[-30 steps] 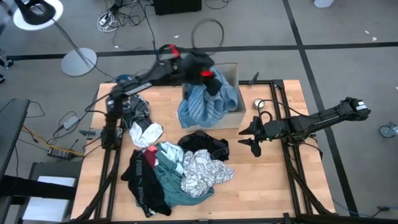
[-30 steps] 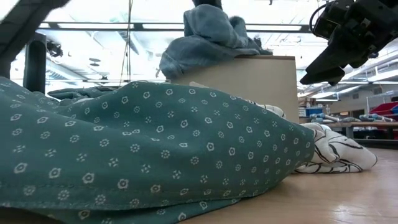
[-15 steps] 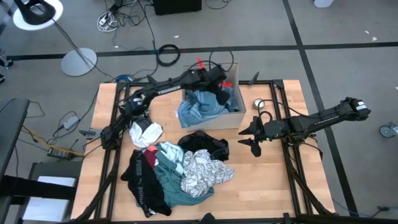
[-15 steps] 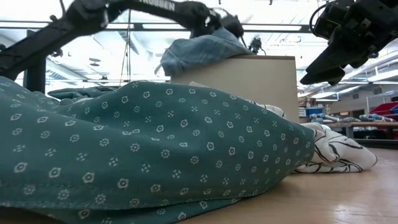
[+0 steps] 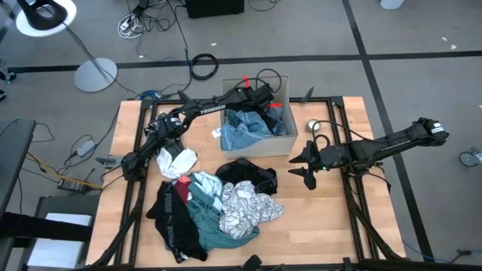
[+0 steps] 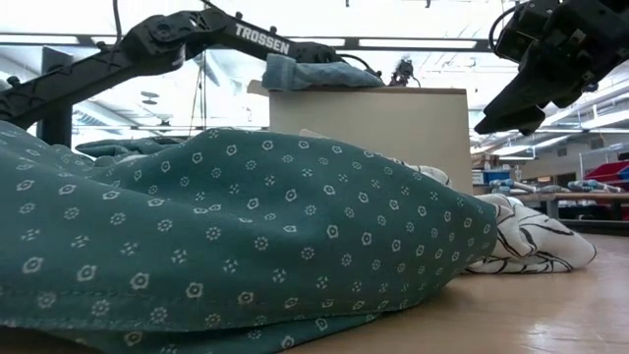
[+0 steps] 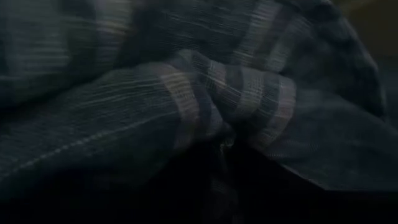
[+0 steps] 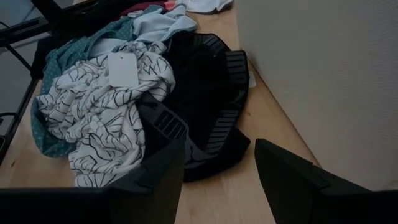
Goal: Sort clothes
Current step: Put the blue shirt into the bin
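Note:
A light blue striped shirt (image 5: 241, 128) lies in the tan cardboard box (image 5: 292, 129) at the far middle of the table. Part of it is draped over the box's near-left rim, and it shows on top of the box in the low view (image 6: 319, 74). My left gripper (image 5: 265, 111) is down in the box, on the shirt. My right gripper (image 5: 307, 169) hovers open and empty, right of a black piece (image 5: 248, 175). The other clothes lie heaped on the near table: a black-and-white patterned piece (image 5: 245, 207), a teal shirt (image 5: 207, 222), a black piece (image 5: 172, 218) and a white piece (image 5: 177, 159). My left gripper comes from above into the box and has a bunched fold of the striped shirt (image 7: 224, 134) in front of it. Several folds run together there. The fingers themselves are lost in the dark. The shirt rests in the box, slack.
A small round metal tin (image 5: 313, 124) stands right of the box. Bare wood lies at the near right (image 5: 324, 226). The teal shirt fills the front of the low view (image 6: 226, 236). In the right wrist view the box wall (image 8: 323, 68) stands close beside the black piece (image 8: 211, 93).
My left gripper has gone down into the box with the light blue shirt. The shirt hung bunched above and over the box's front. Now it has sunk into the box, with only one part over the near-left rim.

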Tool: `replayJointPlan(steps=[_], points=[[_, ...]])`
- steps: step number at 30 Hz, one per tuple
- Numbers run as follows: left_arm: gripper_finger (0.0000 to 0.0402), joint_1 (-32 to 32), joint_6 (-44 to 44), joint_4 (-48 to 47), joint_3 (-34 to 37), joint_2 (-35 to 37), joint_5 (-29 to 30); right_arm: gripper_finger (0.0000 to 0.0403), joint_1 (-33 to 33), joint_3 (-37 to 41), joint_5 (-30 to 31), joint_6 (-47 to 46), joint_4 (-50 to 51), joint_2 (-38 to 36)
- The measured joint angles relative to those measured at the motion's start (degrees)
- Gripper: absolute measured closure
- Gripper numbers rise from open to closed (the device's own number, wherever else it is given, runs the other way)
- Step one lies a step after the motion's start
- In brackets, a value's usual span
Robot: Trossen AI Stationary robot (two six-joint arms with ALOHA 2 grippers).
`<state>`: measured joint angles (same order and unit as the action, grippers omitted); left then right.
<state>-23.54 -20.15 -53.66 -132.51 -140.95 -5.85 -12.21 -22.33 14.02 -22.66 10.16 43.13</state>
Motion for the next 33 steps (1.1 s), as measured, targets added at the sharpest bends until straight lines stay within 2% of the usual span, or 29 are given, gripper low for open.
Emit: replayJointPlan(steps=[5, 20, 26, 28, 33], points=[[0.031, -0.21, 1.08, -2.93, -2.46, 1.7, -1.71, 0.0206, 0.0, 0.28, 0.0, -0.32, -0.17, -0.02], [0.031, -1.98, 3.46, -5.18, -1.77, 17.51, -0.31, 0.0206, 0.02, 1.64, -0.07, -1.46, -0.86, -0.02], [0.0321, -2.38, -0.24, -14.29, -1.81, 18.74, -10.5, 0.0206, 0.0, 1.64, -0.07, -1.22, -0.9, 0.0], [0.0327, -2.19, -0.56, -18.63, -1.63, 18.41, -9.89, 0.0206, 0.0, 1.64, -0.04, -1.22, -1.11, 0.0], [0.0334, -1.87, -1.15, -16.94, 3.43, 17.6, -6.39, 0.0206, 0.0, 1.64, 0.8, -1.14, -1.18, -0.02]])
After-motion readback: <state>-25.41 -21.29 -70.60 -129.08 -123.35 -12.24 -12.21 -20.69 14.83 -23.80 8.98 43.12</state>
